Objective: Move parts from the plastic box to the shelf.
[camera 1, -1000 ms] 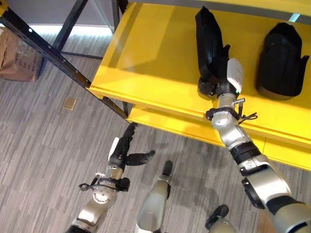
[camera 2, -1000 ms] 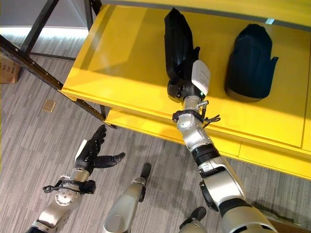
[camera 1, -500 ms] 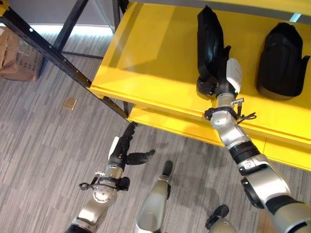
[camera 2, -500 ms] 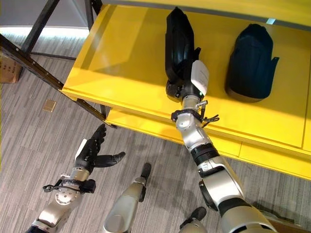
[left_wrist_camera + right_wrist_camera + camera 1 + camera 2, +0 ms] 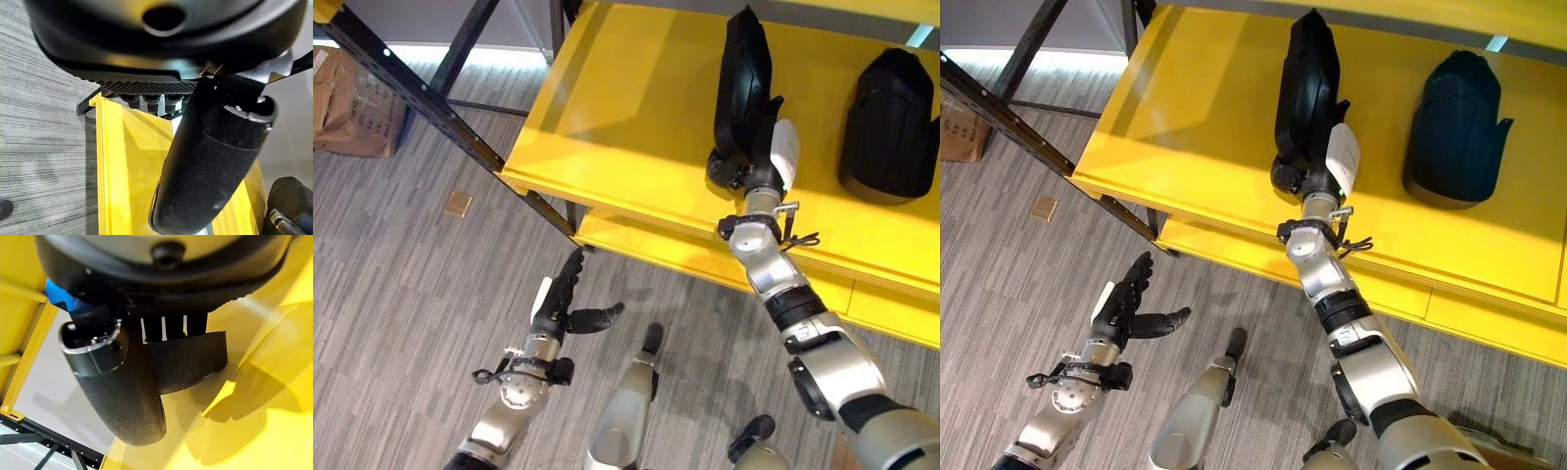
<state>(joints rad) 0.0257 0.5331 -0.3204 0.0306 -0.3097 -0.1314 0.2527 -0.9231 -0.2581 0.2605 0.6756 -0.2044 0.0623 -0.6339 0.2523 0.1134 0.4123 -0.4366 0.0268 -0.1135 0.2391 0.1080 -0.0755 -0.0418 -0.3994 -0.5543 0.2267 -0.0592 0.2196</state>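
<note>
Left eye view first: the right hand [image 5: 756, 162] reaches over the front edge of the yellow shelf [image 5: 626, 108] and has a tall black moulded part [image 5: 744, 83] in its grasp, fingers wrapped round the lower end, thumb on the near side. The part is held lengthwise over the shelf, tilted on its side, about midway along it and set back from the front lip. A second black part [image 5: 889, 122] sits well apart toward the shelf's right end. The left hand [image 5: 566, 304] hangs low over the grey floor [image 5: 401, 274], fingers straight and thumb out, holding nothing. To my eye the part looks like rigid plastic, smooth-skinned and fairly light but top-heavy when upright. A hold low on the narrow end seems safest, since letting go too briskly could tip it.
</note>
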